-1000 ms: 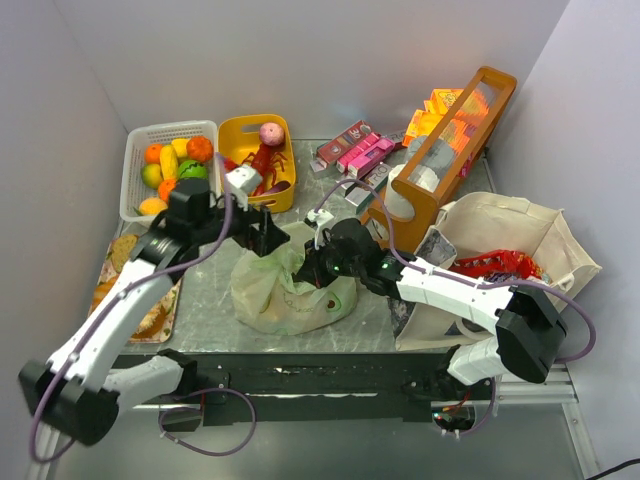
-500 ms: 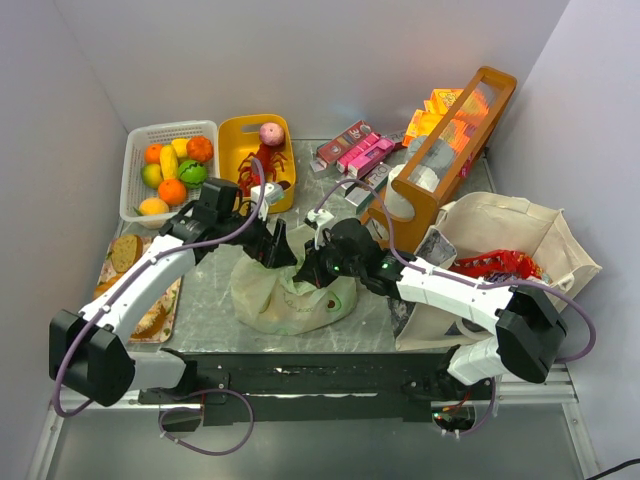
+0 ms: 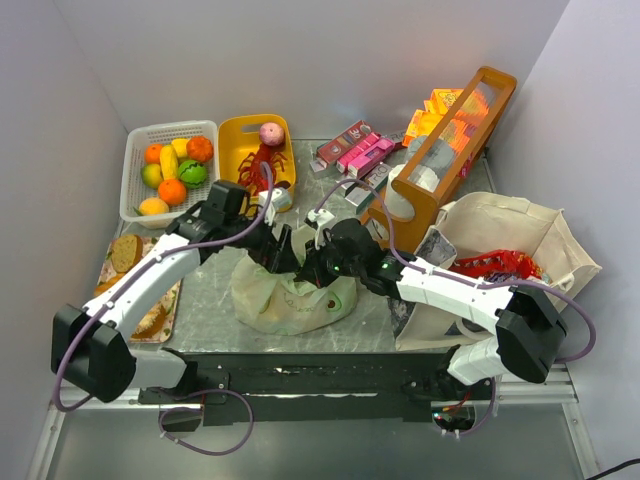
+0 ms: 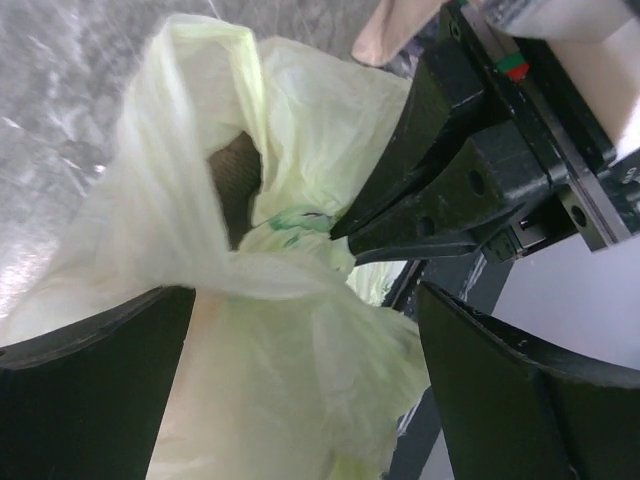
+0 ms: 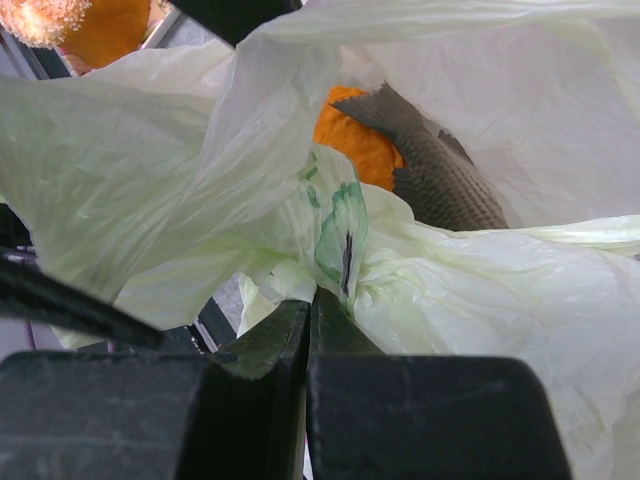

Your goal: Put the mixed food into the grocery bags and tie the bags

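Right fingers [image 5: 308, 318] are fully shut, pinching a bunched bit of the green bag [image 3: 285, 298] at a green print mark by its mouth. Left fingers [image 3: 283, 250] are wide open and hold nothing. In the left wrist view a twisted band of bag film crosses the gap between them, ungripped.

The bag sits slumped and part full on the counter [image 3: 205, 312], near centre, between the two arms. The right wrist view shows an orange item [image 5: 362, 150] and a dark textured item [image 5: 440, 185] inside its mouth; I cannot tell what either is. The tote [image 3: 515, 225] stands open at the right with a red packet [image 3: 495, 265] inside, untied.

Judgement: the step in hand is tying the green bag. The left side needs a hold before any knot can start.

How to do it well:
- Close the left fingers on the twisted band itself, not on loose wall film. Thin film will likely slip or tear if only one layer is caught.
- Take the band close to the mouth, so that both holds sit above the contents and nothing inside gets pinched.
- Hold the right pinch firm while the left closes, since the two sets of fingers are very near each other and a sideways nudge could knock the pinch loose.
- Draw the holds apart only after both are secure, then cross them.
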`<action>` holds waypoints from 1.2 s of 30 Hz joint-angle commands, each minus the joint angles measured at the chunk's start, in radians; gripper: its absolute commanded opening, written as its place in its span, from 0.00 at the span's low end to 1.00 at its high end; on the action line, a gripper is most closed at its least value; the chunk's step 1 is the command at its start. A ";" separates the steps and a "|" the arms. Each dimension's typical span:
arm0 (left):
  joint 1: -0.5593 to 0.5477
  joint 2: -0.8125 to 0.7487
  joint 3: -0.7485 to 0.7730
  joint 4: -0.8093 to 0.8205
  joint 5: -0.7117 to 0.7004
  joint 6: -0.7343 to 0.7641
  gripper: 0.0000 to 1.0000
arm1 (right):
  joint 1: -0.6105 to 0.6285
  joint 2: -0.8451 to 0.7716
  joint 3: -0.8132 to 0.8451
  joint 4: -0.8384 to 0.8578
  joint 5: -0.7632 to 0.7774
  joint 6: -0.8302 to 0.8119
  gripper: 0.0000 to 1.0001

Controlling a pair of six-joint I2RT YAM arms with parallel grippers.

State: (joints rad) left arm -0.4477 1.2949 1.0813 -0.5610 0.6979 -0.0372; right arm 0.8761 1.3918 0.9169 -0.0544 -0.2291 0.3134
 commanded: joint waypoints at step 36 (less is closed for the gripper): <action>-0.134 -0.155 -0.098 0.127 -0.262 0.076 0.01 | -0.167 -0.073 0.315 -0.240 -0.191 -0.198 0.38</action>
State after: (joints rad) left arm -0.5476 1.1877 1.0031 -0.5087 0.5018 0.0170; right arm 0.7322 1.1973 1.1324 -0.2146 -0.3847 0.1726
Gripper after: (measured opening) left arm 0.037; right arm 0.411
